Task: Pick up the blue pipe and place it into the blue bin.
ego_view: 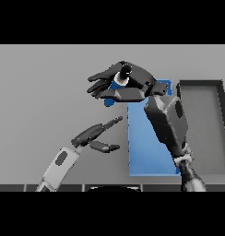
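The grey bench (40, 92) carries a blue bin (146, 147) right of centre and, just beside it on the right, what seems to be a dark-rimmed grey tray (204, 133).

Grey table (40, 92) all across — flat, pale, unpatterned. On it the blue bin (146, 147), a bright, even blue with a slightly darker blue rim. Beside it a grey tray (221, 129): mid-grey floor, near-black walls. Up top, the right hand (126, 83) is dark charcoal, almost black, with the pipe's white-and-black end showing at its upper side, and a sliver of the blue pipe (110, 100) peeks out beneath the fingers — same vivid blue as the bin. Its forearm runs dark grey, with a white band at the joint. The left hand (98, 136) is dark grey too, on a white-and-light-grey forearm bearing one dark oval mark.
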